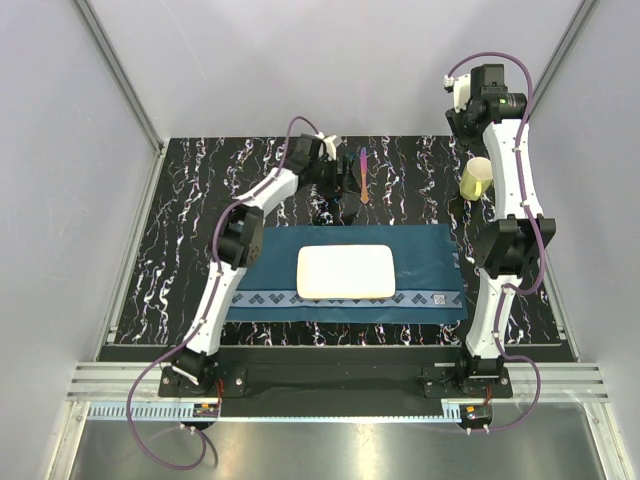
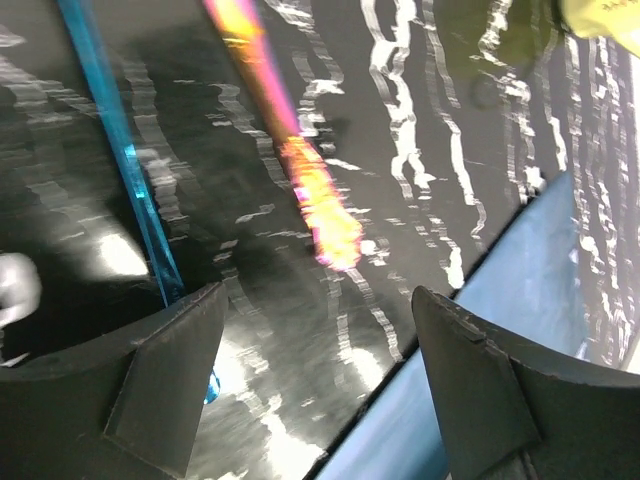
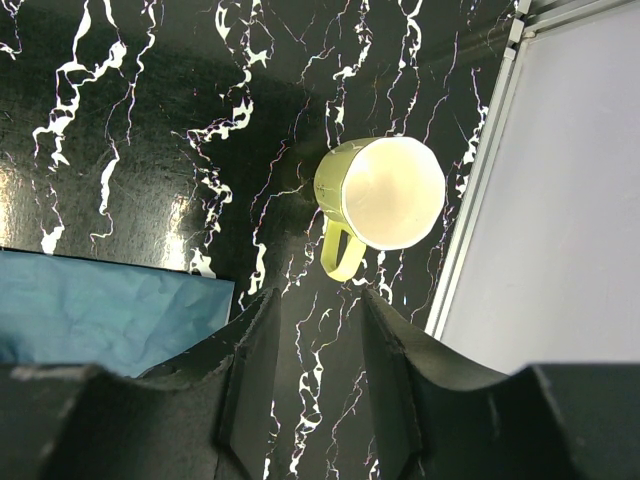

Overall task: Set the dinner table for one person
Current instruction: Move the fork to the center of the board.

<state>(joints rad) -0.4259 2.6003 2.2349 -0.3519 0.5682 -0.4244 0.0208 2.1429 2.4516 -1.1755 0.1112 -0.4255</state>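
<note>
The dinner table (image 1: 180,250) is a black tabletop with white veins. A teal placemat (image 1: 420,255) lies on it and bears a white rectangular plate (image 1: 346,271). A pink-orange iridescent utensil (image 1: 364,180) lies behind the placemat; in the left wrist view it (image 2: 300,170) lies beside a blue utensil (image 2: 115,140). My left gripper (image 2: 320,295) is open and empty, low over the table, with the blue utensil at its left finger (image 2: 170,370). A yellow-green mug (image 3: 385,195) stands at the back right. My right gripper (image 3: 315,300) is open and empty, high above the table, just short of the mug's handle.
The placemat's far edge (image 2: 500,330) lies under my left gripper's right finger. The mug also shows in the top view (image 1: 477,178), close to the right arm. A metal rail and a grey wall panel (image 3: 560,200) bound the table just right of the mug.
</note>
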